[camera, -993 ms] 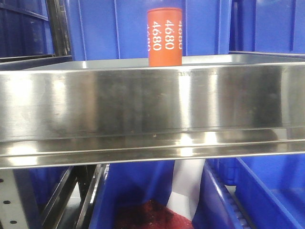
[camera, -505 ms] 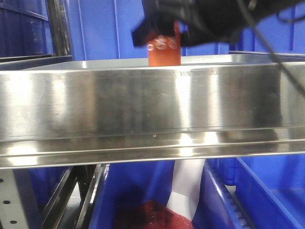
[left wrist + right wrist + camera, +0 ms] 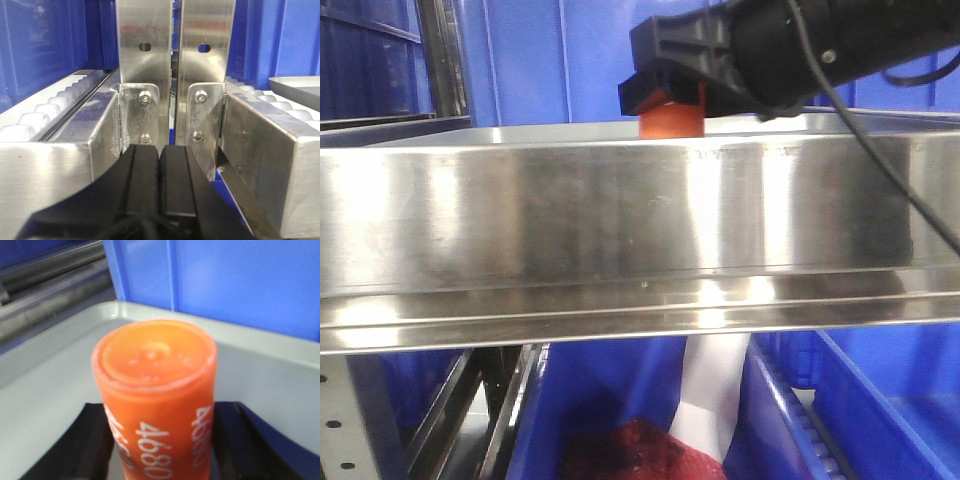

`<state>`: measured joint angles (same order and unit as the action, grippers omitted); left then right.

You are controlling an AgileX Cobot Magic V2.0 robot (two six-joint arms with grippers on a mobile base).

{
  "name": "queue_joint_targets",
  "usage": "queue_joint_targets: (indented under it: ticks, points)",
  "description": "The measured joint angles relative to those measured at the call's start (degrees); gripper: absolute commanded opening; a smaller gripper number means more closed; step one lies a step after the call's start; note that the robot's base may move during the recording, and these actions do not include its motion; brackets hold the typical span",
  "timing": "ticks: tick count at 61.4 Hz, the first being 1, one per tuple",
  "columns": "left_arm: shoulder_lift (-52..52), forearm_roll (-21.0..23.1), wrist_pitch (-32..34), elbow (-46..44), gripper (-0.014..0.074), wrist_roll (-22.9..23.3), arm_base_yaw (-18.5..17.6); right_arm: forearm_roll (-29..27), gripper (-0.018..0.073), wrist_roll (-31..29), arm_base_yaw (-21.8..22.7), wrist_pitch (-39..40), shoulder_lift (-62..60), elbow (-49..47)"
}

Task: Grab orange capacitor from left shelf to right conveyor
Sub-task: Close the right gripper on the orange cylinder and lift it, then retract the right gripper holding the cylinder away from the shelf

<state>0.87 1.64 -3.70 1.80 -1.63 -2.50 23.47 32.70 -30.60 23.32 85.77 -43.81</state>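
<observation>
The orange capacitor (image 3: 670, 122) stands upright on the left shelf (image 3: 520, 210), behind its tall shiny front lip; only its lower part shows under my right gripper (image 3: 670, 95). In the right wrist view the capacitor (image 3: 155, 385), with white "4680" print, sits between the two black fingers (image 3: 92, 440), which lie against both its sides with no gap showing; the right gripper (image 3: 157, 412) is shut on it. It rests on the grey shelf floor (image 3: 45, 385). My left gripper (image 3: 160, 150) is shut and empty in front of steel posts. The right conveyor is out of view.
Blue plastic bins (image 3: 540, 60) stand behind the shelf and below it (image 3: 880, 400). The perforated rack frame (image 3: 340, 420) is at the lower left. In the left wrist view, roller tracks (image 3: 45, 107) flank two steel uprights (image 3: 145, 75), with a silver tray's edge (image 3: 297, 85) at right.
A second ago the capacitor stood alone. The right arm then came in from the right and above, and its gripper has now dropped over the capacitor's upper half.
</observation>
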Motion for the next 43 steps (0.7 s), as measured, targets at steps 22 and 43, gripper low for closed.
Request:
queue_joint_targets:
  ticks: [22, 43]
  points:
    - [0.0, 0.0, 0.0, 0.0, -0.0125, 0.0, 0.0, 0.57, 0.005, 0.0, 0.0, 7.72, -2.03, 0.26]
    - [0.0, 0.0, 0.0, 0.0, -0.0125, 0.0, 0.0, 4.47, 0.005, 0.1, 0.0, 3.14, -27.84, 7.7]
